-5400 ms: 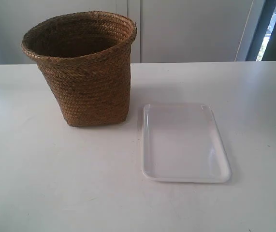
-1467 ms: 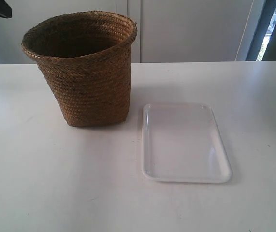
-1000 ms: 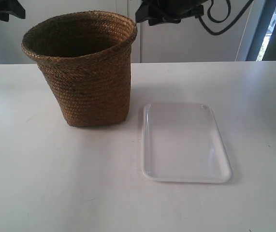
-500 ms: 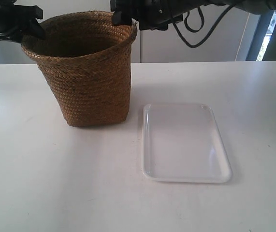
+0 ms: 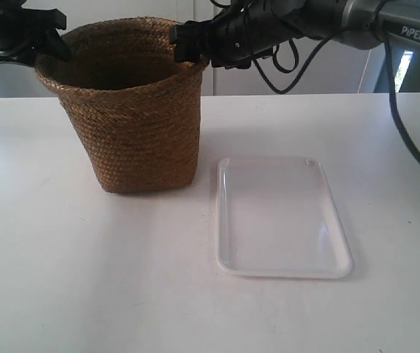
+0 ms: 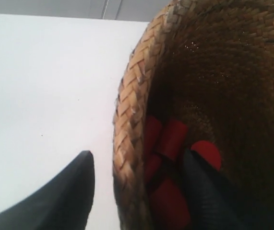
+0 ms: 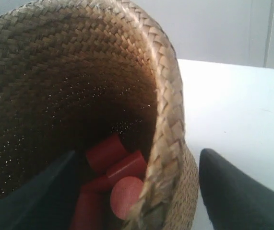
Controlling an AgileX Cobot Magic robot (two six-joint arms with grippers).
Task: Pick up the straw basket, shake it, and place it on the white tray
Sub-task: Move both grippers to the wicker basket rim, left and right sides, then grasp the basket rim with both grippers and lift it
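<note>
The brown straw basket (image 5: 129, 110) stands upright on the table, left of the white tray (image 5: 279, 217), which lies flat and bare. The arm at the exterior view's left has its gripper (image 5: 48, 40) at the basket's left rim. The other arm's gripper (image 5: 187, 40) is at the right rim. My left gripper (image 6: 137, 155) is open, one finger outside the rim (image 6: 132, 115) and one inside, with gaps on both sides. My right gripper (image 7: 139, 153) is open astride the rim (image 7: 168, 120) in the same way. Several red cylinders (image 7: 108, 151) (image 6: 168, 143) lie in the basket.
The white table (image 5: 84, 279) stretches round both objects. Black cables (image 5: 290, 55) hang from the arm at the exterior view's right, above the table behind the tray. A pale wall and cabinet doors (image 5: 290, 81) stand behind the table.
Both arms have come into view and now straddle opposite sides of the basket's rim. The basket and tray stay where they were.
</note>
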